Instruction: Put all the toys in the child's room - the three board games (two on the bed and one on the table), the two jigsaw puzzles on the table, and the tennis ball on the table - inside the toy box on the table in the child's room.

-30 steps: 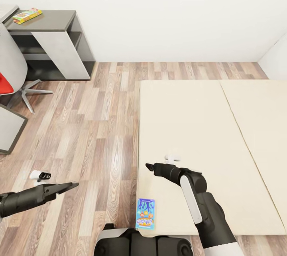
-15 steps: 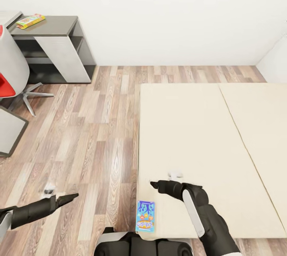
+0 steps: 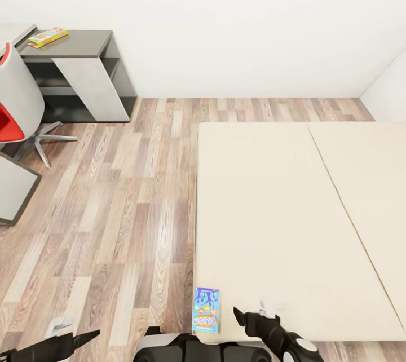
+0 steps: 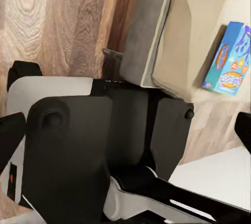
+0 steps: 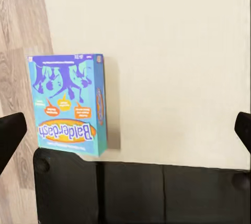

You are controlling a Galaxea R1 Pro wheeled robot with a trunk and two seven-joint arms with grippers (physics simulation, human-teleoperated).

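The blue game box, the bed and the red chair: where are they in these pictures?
Blue board game (image 5: 67, 103): right wrist view, middle of its printed lid.
Bed (image 3: 270, 193): head view, bare mattress top.
Red chair (image 3: 10, 122): head view, red seat.

Light: bright, even, diffuse; no source is seen.
Shadows: a soft one is cast beside the box (image 5: 67, 103) on the bed (image 5: 172, 51).
Glare: none.
Focus: sharp throughout.
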